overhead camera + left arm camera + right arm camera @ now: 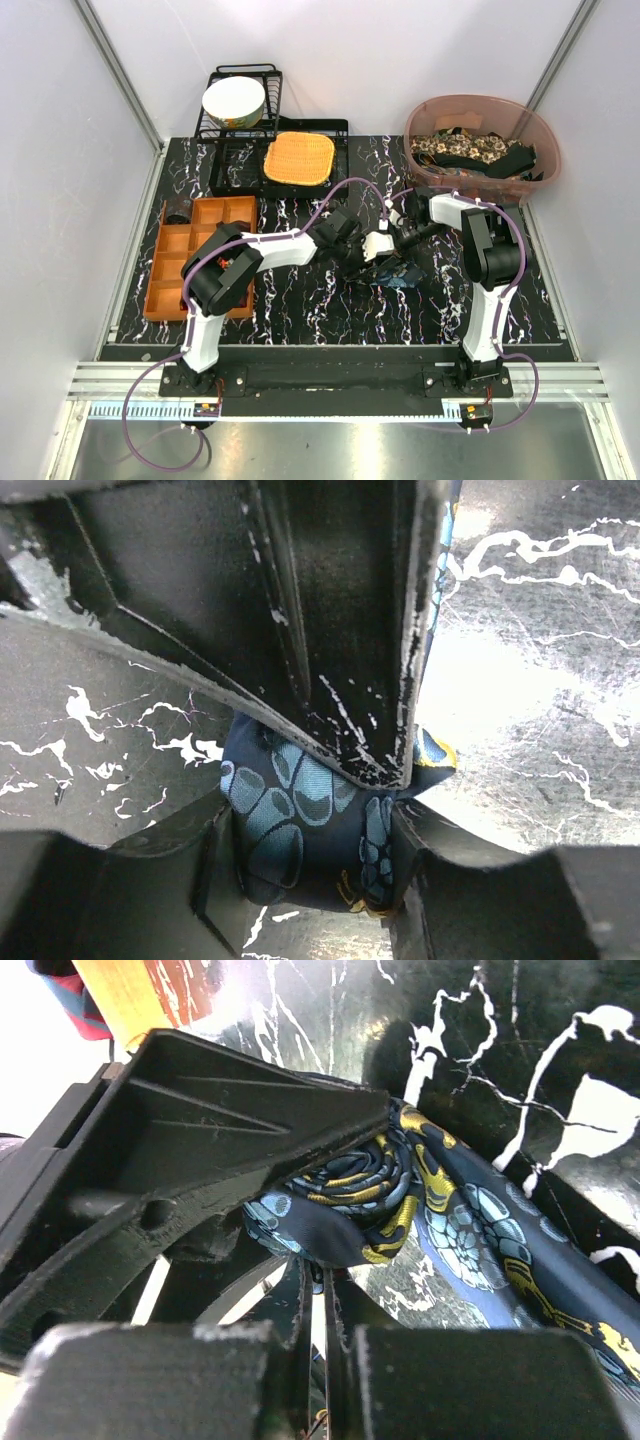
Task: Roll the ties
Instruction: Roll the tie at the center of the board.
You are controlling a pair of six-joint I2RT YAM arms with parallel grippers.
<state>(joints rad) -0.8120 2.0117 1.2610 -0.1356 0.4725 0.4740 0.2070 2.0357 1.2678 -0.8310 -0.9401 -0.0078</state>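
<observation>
Top external view showed both arms reaching inward over the table [300, 310], with forearms bent so that the left gripper [362, 250] and right gripper [398, 243] met nose to nose just right of centre. Under them lay the tie [398, 272], dark blue with teal and yellow print, partly wound.

From the left wrist, the roll sat squeezed between that gripper's two fingers [130, 880], held firm. The right one's black finger crossed over it from 12 o'clock and hid its top.

From the right wrist, its own fingers [470, 1380] were closed to a thin slit on the roll's lower edge. The spiral end faced the camera, and the loose tail ran along the table toward 4 o'clock. The left gripper's body blocked the view at 10 o'clock.

Around the table stood a bin [480, 100] of other ties [470, 150] at 1 o'clock. A rack [225, 165] with a bowl [234, 100] and an orange mat [298, 158] stood at 11 o'clock, and a tray [165, 260] at 9 o'clock. All were well apart from the grippers.
</observation>
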